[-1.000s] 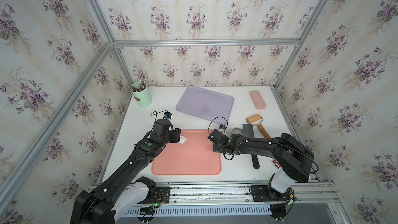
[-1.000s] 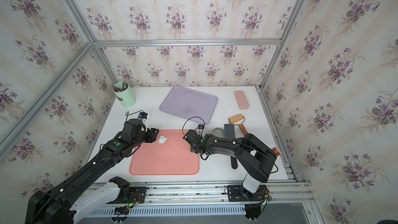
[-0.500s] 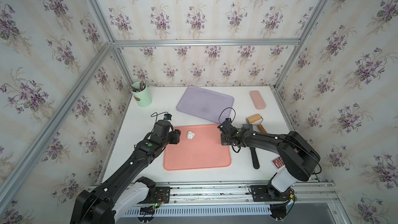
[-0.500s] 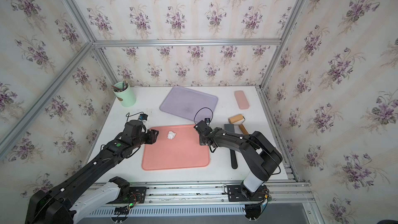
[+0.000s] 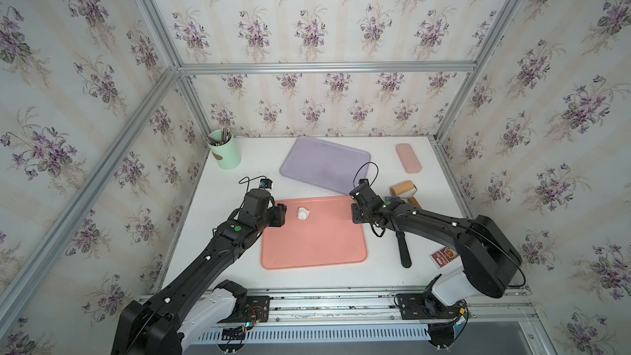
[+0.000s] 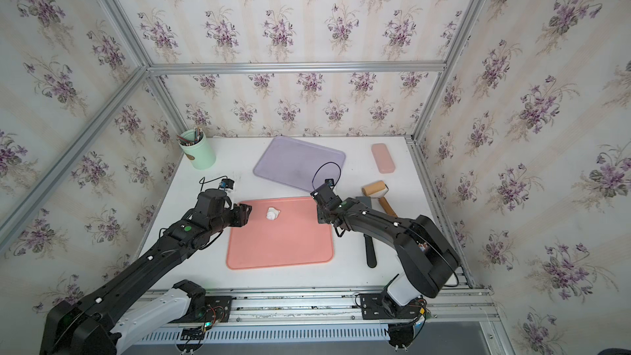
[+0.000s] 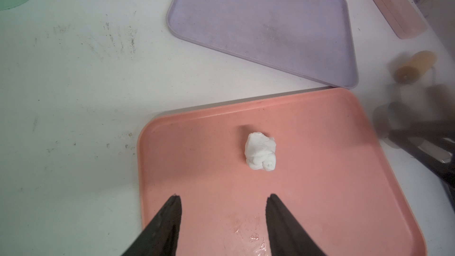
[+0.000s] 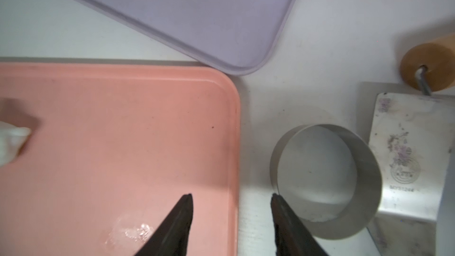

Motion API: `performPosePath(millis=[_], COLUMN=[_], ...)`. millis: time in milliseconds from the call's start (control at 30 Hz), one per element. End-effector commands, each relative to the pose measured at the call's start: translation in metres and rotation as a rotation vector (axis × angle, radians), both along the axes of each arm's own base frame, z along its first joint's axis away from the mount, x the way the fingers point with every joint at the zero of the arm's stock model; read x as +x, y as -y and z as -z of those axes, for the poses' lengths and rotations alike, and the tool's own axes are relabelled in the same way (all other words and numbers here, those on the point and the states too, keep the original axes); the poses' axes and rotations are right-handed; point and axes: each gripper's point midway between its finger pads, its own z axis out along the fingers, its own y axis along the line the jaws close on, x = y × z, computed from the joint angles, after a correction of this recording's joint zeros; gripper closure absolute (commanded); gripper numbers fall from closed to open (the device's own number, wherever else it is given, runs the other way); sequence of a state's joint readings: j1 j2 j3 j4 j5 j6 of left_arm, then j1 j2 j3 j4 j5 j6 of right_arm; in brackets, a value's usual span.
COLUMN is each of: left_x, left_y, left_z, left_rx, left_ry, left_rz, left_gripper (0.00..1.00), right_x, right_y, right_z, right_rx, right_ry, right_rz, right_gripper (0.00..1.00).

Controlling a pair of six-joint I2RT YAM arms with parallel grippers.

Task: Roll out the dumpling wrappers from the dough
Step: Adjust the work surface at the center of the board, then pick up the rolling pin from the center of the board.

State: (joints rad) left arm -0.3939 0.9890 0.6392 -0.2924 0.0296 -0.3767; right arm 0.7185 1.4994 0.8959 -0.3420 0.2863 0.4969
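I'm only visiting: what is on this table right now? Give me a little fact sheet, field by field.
Dough: one lumpy white ball, unrolled, on the pink tray
Wrappers: none visible
Left gripper: open, empty, short of the dough
Right gripper: open, empty, at the pink tray's edge
Tools: wooden roller and metal ring, on the table beside that tray
Purple tray: behind, nothing on it

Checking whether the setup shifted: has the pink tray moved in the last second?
Yes. The pink tray slid toward the robot's right and slightly back; its far edge now lies nearer the purple tray.
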Motion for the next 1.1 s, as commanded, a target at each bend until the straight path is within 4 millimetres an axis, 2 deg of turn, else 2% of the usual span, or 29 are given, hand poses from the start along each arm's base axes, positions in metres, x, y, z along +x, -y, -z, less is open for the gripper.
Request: performPosePath(millis=[0,100,133,167,267,367,600,700,833,967,1067], left_x=[0.004,0.006,0.007,0.009,0.013,0.017,0.030,0.033,0.036,0.038,0.040], left_y=[0.007,0.018,0.023,0.027,0.043,0.057,0.077,0.079,0.077,0.073,0.067], left_z=[-0.011,-0.017,-0.019,-0.020,-0.024,-0.028,-0.039,-0.043,-0.045,-0.048,-0.051], left_rx=[-0.019,-0.044,-0.049,-0.052,-0.052,-0.033,0.022,0.047,0.076,0.103,0.125], left_ry=[0.028,0.047,0.056,0.063,0.081,0.096,0.140,0.149,0.163,0.176,0.187], left_rz=[0.023,0.058,0.073,0.083,0.135,0.182,0.276,0.293,0.300,0.289,0.265], left_gripper=[0.41,0.41,0.41,0.41,0.41,0.41,0.40,0.40,0.40,0.40,0.42], right_x=[0.004,0.009,0.010,0.008,0.000,-0.010,-0.022,-0.019,-0.005,0.002,0.008], right_y=[0.029,0.081,0.106,0.131,0.193,0.220,0.234,0.229,0.220,0.215,0.218], right_z=[-0.032,-0.052,-0.055,-0.054,-0.041,-0.031,-0.004,0.005,0.014,0.032,0.035], right_rx=[0.064,0.145,0.185,0.220,0.328,0.389,0.506,0.563,0.627,0.660,0.660], right_ry=[0.026,0.050,0.060,0.057,0.055,0.060,0.073,0.062,0.081,0.061,0.082], right_rz=[0.149,0.354,0.439,0.523,0.733,0.882,1.186,1.266,1.305,1.353,1.375], right_gripper=[0.40,0.37,0.32,0.28,0.25,0.25,0.15,0.12,0.09,0.05,0.02])
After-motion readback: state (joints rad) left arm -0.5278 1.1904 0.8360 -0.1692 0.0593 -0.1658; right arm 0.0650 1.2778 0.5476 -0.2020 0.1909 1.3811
